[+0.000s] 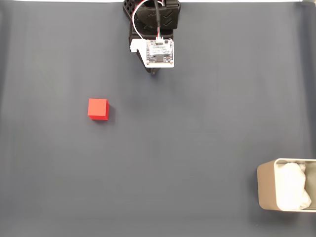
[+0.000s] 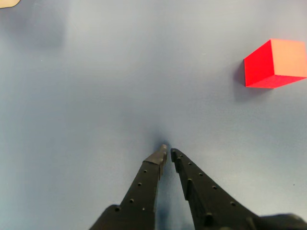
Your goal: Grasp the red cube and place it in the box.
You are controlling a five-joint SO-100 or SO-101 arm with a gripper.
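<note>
A plain dark grey-blue table cover point(image 1: 197, 148) spreads smooth across the fixed view; a thin white strip point(image 1: 59, 1) edges its top.

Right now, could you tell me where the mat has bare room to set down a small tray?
The widest free patch lies between the red cube and the box in the fixed view, across the mat's middle. The lower left below the cube is bare too. It is tighter at top centre, under the gripper, and in the box's corner.
</note>
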